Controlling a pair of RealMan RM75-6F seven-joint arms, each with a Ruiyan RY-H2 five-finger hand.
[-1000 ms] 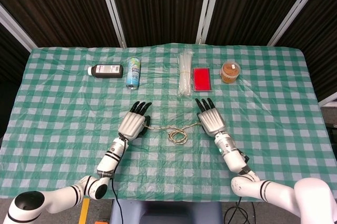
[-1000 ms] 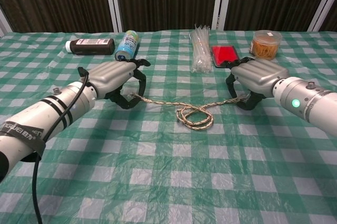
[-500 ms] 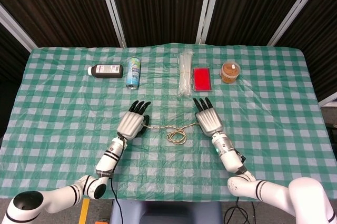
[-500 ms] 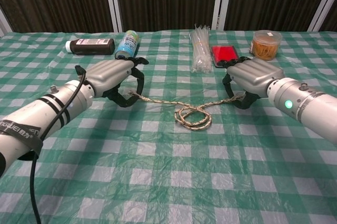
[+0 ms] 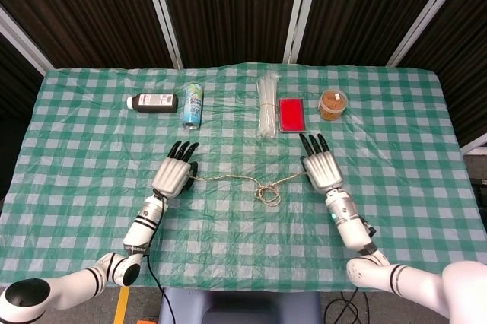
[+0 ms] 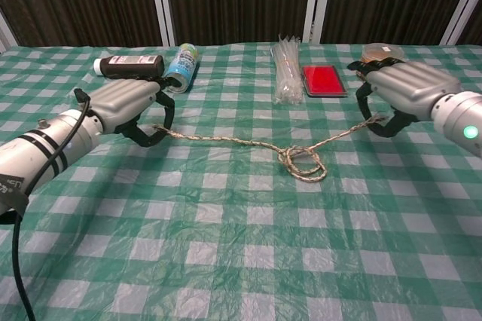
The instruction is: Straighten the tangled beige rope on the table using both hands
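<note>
The beige rope [image 5: 232, 179] [image 6: 226, 141] stretches across the middle of the checked table, with a small knot of loops [image 5: 268, 194] [image 6: 303, 163] right of centre. My left hand [image 5: 172, 173] [image 6: 126, 102] pinches the rope's left end, palm down. The right end is held by my right hand [image 5: 323, 169] [image 6: 407, 87], also palm down. Between the hands the rope runs nearly taut, dipping at the knot.
Along the far side lie a dark bottle [image 5: 153, 101], a blue spray can [image 5: 192, 105], a bundle of clear zip ties [image 5: 266, 106], a red flat box [image 5: 291, 114] and a small tub of brown stuff [image 5: 332, 103]. The green checked tablecloth [image 5: 91, 164] covers the table.
Both hands have moved apart, left hand leftward and right hand rightward, drawing the rope out. The loose coil has shrunk to a small knot and shifted right.
</note>
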